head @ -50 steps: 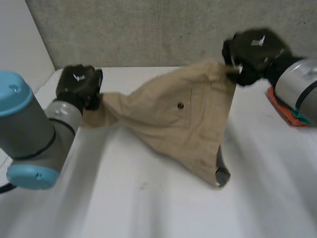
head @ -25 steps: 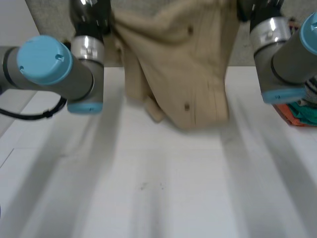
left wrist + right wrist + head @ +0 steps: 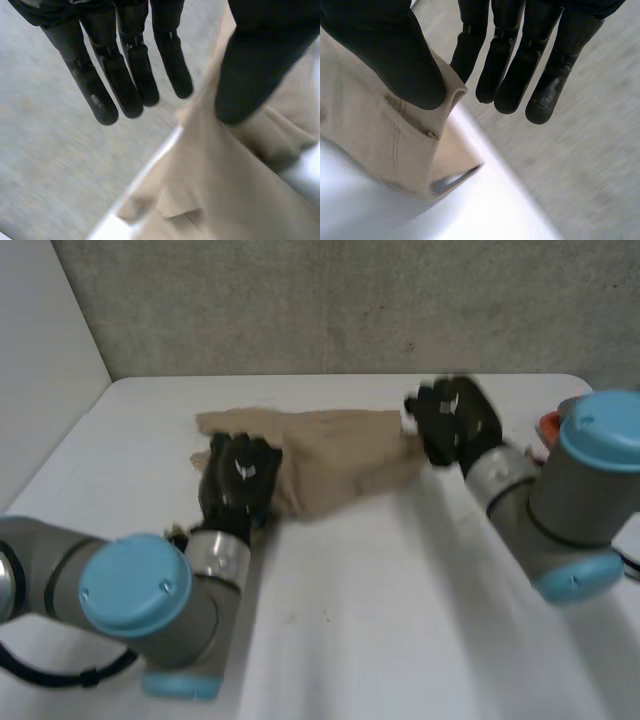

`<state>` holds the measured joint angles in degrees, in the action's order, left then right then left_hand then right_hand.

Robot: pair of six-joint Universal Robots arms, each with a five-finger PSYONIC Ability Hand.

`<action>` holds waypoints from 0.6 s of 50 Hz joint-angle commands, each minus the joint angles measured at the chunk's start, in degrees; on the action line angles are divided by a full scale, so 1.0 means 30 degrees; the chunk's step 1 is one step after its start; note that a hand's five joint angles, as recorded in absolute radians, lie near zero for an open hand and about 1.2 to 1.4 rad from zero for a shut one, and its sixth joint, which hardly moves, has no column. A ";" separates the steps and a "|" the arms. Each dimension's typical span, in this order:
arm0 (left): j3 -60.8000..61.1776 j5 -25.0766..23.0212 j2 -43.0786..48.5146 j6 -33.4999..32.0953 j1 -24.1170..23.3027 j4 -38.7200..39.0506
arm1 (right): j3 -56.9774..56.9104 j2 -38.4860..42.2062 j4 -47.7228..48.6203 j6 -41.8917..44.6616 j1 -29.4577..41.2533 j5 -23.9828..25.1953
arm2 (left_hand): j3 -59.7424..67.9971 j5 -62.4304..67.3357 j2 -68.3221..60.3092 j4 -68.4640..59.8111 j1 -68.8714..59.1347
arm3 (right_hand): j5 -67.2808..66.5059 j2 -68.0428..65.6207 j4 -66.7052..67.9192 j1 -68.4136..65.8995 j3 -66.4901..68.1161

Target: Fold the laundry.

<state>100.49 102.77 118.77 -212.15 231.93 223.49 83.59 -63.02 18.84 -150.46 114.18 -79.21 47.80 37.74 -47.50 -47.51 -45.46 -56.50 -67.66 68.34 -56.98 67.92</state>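
The tan shorts lie bunched in a low heap at the far middle of the white table. My left hand rests over the heap's left end. In the left wrist view its fingers are straight and spread away from the thumb, and the cloth lies loose under the thumb side. My right hand is at the heap's right end. In the right wrist view its thumb presses a waistband corner of the shorts against a straight finger.
A red and orange thing peeks out behind the right arm at the table's right edge. A grey wall stands right behind the table's far edge. Bare tabletop stretches from the shorts toward the near edge.
Both arms have swung down from holding the shorts raised and spread, and the shorts now lie bunched on the table. The left hand's fingers have straightened off the cloth.
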 commanded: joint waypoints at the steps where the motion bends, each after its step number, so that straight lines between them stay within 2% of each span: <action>1: 0.0662 0.1454 -0.2024 0.0459 -0.0844 -0.5229 | 0.2457 0.0001 -0.0801 0.0026 -0.0119 0.0621 | -0.7358 -0.7339 0.7259 0.7262 0.6578 | -0.4499 -0.4113 0.3886 -0.7672 0.4027; 4: 0.0517 0.1339 -0.3575 0.1189 -0.0552 -0.6697 | 0.3161 -0.0145 -0.0802 0.0026 -0.0177 0.1061 | -0.9102 -0.9083 0.9003 0.9006 0.8322 | -0.4499 -0.4113 0.3886 -0.7672 0.4027; 9: -0.0011 0.1104 -0.5398 0.2335 0.0853 -0.6938 | 0.4505 -0.1694 -0.0743 0.0026 -0.0848 0.1500 | -0.9388 -0.9369 0.9289 0.9292 0.8609 | -0.4499 -0.4113 0.3886 -0.7672 0.4027; 12: -0.1091 -0.0470 -0.5664 0.2920 0.2403 -0.7083 | 0.5123 -0.2050 -0.0627 -0.0003 -0.1086 0.1881 | -0.9334 -0.9315 0.9235 0.9238 0.8554 | -0.4499 -0.4113 0.3886 -0.7672 0.4027; 14: -0.1591 -0.1411 -0.5635 0.3068 0.2875 -0.7172 | 0.5476 -0.2138 -0.0363 -0.0003 -0.1115 0.2174 | -0.9166 -0.9147 0.9067 0.9070 0.8386 | -0.4499 -0.4113 0.3886 -0.7672 0.4027; 15: -0.2145 -0.2605 -0.5432 0.3214 0.3341 -0.7375 | 0.5593 -0.2196 -0.0246 -0.0003 -0.1144 0.2262 | -0.8998 -0.8979 0.8899 0.8902 0.8218 | -0.4499 -0.4113 0.3886 -0.7672 0.4027; 17: -0.2676 -0.3783 -0.4876 0.3361 0.3871 -0.7699 | 0.5857 -0.2343 0.0194 -0.0003 -0.1232 0.2438 | -0.8606 -0.8586 0.8506 0.8509 0.7826 | -0.4499 -0.4113 0.3886 -0.7672 0.4027; 18: -0.3403 -0.4804 -0.3829 0.3565 0.4453 -0.8193 | 0.5944 -0.2343 0.0398 -0.0003 -0.1290 0.2497 | -0.8271 -0.8252 0.8172 0.8175 0.7491 | -0.4499 -0.4113 0.3886 -0.7672 0.4027; 20: -0.4749 -0.5688 -0.2363 0.3916 0.4926 -0.8984 | 0.5975 -0.2343 0.0487 -0.0003 -0.1378 0.2497 | -0.8100 -0.8081 0.8001 0.8004 0.7321 | -0.4499 -0.4113 0.3886 -0.7672 0.4027; 27: -0.9617 -0.6454 0.2300 0.4621 0.5718 -1.1653 | 0.6033 -0.2314 0.0487 -0.0003 -0.1496 0.2497 | -0.7428 -0.7408 0.7328 0.7331 0.6648 | -0.4499 -0.4113 0.3886 -0.7672 0.4027; 30: -1.1317 -0.7507 0.4000 0.4709 0.6274 -1.2678 | 0.6033 -0.2314 0.0487 -0.0003 -0.1525 0.2497 | -0.7371 -0.7352 0.7272 0.7275 0.6591 | -0.4499 -0.4113 0.3886 -0.7672 0.4027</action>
<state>77.92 83.80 119.33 -198.96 248.33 191.98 101.75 -70.11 20.41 -150.47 109.67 -71.62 20.37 11.15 -20.82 -20.69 -21.11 -56.50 -67.66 68.34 -57.36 67.92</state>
